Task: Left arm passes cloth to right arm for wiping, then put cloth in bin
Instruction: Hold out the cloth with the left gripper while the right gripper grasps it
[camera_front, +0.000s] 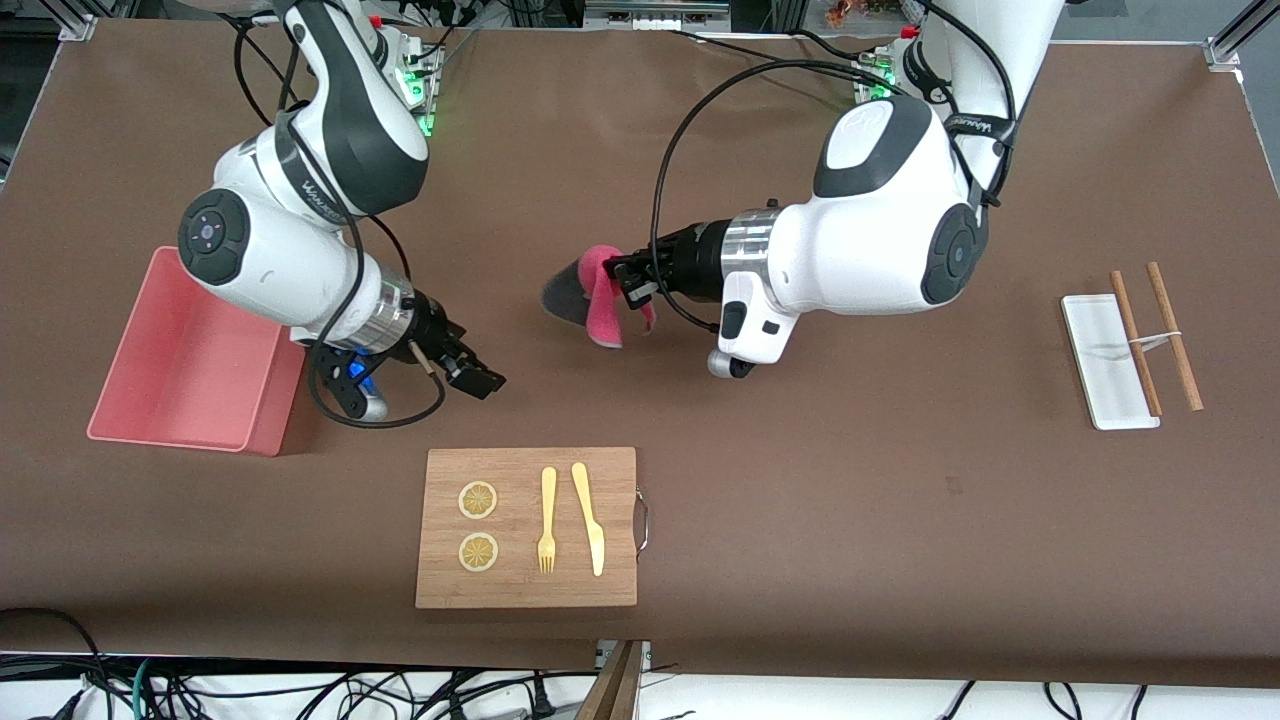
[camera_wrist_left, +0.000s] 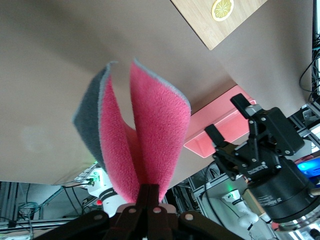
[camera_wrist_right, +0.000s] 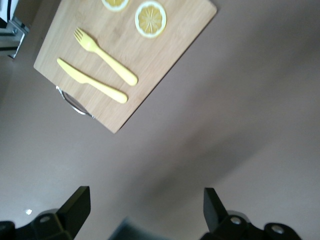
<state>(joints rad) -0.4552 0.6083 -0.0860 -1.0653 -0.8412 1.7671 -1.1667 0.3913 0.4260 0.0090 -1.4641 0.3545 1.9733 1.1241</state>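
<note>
Handover underway: left hand (camera_front: 622, 277) pinches the cloth (camera_front: 600, 297) aloft above the counter (camera_front: 850, 500); right hand (camera_front: 478, 376) gapes empty beside the bin (camera_front: 130, 400). Next, right hand must close the gap and grip the cloth.

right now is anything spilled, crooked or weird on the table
Nothing stands out. The fork, knife and two lemon slices lie tidy on the wooden board, and the pink bin stands upright. The cloth hangs folded from the left hand, above the table; the right hand is open beside the bin.
</note>
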